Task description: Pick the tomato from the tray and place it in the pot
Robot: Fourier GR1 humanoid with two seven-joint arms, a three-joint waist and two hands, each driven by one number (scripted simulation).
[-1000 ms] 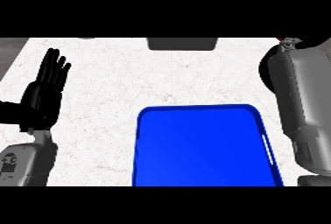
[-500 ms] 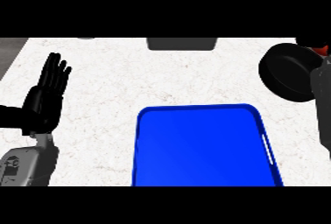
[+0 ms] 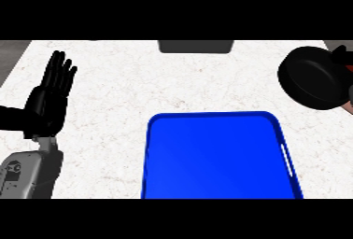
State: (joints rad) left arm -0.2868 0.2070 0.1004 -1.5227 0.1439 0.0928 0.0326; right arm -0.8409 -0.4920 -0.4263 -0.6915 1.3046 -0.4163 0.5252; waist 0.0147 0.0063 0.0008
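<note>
Your left hand point(image 3: 48, 100) rests open at the left edge, fingers straight and upward, holding nothing; your right hand point(image 3: 341, 49) shows only as a dark scrap at the right edge, its state impossible to tell. Just beside it is the black pot point(image 3: 314, 77), with a red sliver at its lower side, perhaps the tomato point(image 3: 349, 106). The blue tray point(image 3: 221, 158) lies on the white counter point(image 3: 138, 74), nearer you.

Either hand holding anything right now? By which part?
Left hand is open, holding nothing. Right hand barely shows at the right edge beside the pot; whether it holds anything cannot be told.
</note>
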